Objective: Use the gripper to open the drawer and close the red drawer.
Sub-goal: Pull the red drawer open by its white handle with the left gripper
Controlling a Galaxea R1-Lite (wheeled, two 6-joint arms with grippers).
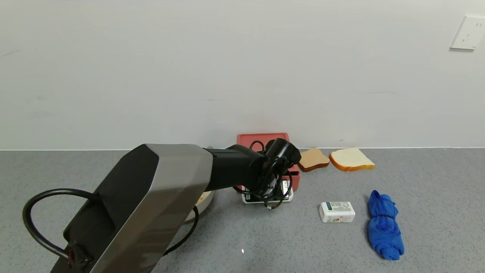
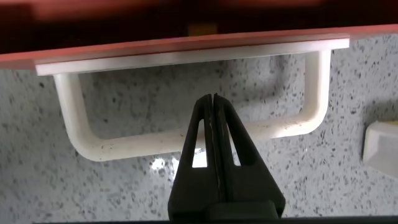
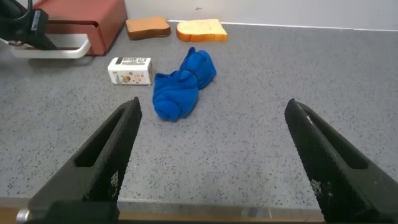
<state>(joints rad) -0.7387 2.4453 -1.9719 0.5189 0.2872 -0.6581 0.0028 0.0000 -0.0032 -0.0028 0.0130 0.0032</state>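
Note:
The salmon-red drawer (image 1: 263,138) stands against the back wall, its white loop handle (image 1: 288,196) facing me. My left arm reaches over it, and its black wrist (image 1: 278,153) hides most of the drawer front. In the left wrist view my left gripper (image 2: 212,98) is shut, its tips poking inside the white loop handle (image 2: 124,147) and crossing over the handle's bar. The drawer's red edge (image 2: 155,46) lies just beyond. My right gripper (image 3: 212,106) is open and empty, held well above the counter near the front edge, far from the drawer (image 3: 93,18).
Two bread slices (image 1: 313,159) (image 1: 351,159) lie right of the drawer by the wall. A white box (image 1: 337,211) and a rolled blue cloth (image 1: 384,225) lie at front right. A beige bowl (image 1: 204,200) is mostly hidden behind my left arm.

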